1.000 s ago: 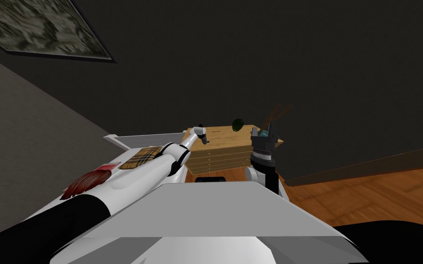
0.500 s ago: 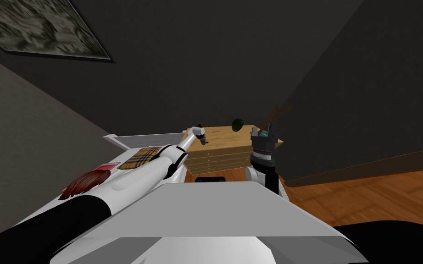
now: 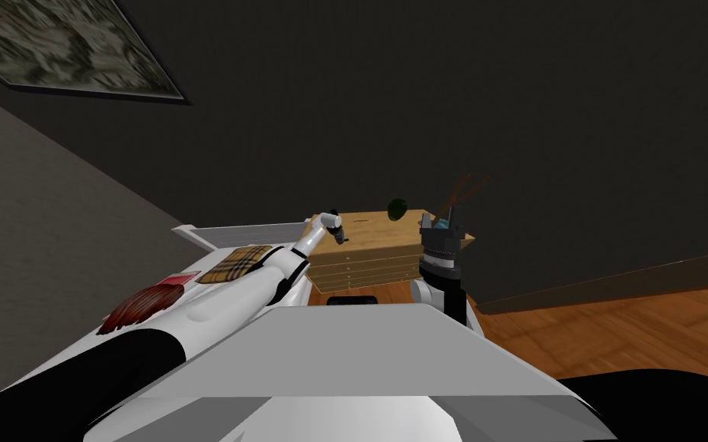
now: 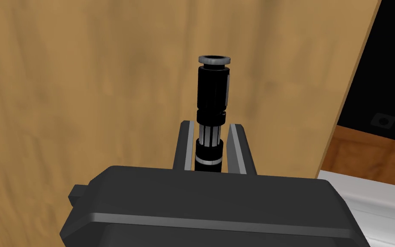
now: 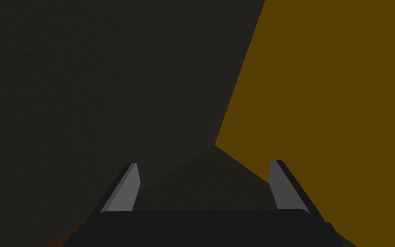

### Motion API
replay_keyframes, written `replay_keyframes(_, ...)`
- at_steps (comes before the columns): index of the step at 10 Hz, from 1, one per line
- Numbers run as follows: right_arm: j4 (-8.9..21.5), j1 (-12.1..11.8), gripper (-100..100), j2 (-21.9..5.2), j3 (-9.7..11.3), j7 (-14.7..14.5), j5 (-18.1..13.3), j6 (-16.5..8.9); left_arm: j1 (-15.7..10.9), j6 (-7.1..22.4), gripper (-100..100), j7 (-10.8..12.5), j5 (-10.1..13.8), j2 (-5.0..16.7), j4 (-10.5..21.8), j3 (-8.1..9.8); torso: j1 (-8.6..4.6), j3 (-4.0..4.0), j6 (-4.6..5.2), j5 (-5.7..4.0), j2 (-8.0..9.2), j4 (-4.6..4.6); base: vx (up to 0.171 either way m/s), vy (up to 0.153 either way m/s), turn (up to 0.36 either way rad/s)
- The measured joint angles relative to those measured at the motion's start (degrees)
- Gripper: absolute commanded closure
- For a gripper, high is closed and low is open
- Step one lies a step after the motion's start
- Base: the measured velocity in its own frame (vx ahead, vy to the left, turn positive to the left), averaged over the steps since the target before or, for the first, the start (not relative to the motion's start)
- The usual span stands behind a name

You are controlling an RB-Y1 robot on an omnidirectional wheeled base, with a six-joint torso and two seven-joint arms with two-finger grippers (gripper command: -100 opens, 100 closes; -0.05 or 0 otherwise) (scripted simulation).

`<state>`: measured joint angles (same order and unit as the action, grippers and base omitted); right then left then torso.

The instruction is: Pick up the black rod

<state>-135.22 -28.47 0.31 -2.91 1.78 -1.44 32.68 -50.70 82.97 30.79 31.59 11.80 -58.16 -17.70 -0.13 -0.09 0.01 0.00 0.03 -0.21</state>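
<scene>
Since left claw [image 4: 211,126] is pinched narrow on near end of black cylindrical rod w/ silver bands [image 4: 212,90], over light wooden tabletop [image 4: 85,85] (contact unclear), lift straight & slow, grip firm, lest long free end pivot; right claw [image 5: 204,164] wide apart, empty.

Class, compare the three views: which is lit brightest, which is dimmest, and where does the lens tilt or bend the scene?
Left wrist view: brightest, wooden top evenly lit around the black rod in the left gripper. Right wrist view: dimmest, with the right gripper open. Head view: dim, whole scene rolled, walls splaying outward.
</scene>
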Motion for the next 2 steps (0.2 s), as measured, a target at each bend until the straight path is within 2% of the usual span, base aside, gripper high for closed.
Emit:
replay_keyframes(1,0.0,0.0,0,0.0,0.0,0.0,0.0,0.0,0.7,0.8,100,0.3,0.6,0.6,-1.8,-0.62,-0.01,0.02,0.03,-0.01,0.00,0.03,0.001,-0.009,0.001)
replay_keyframes(2,0.0,0.0,0,0.0,0.0,0.0,0.0,0.0,0.7,1.0,0,0.4,0.7,0.6,-2.1,-0.67,0.03,0.02,0.02,0.00,0.01,0.03,0.000,0.000,0.000)
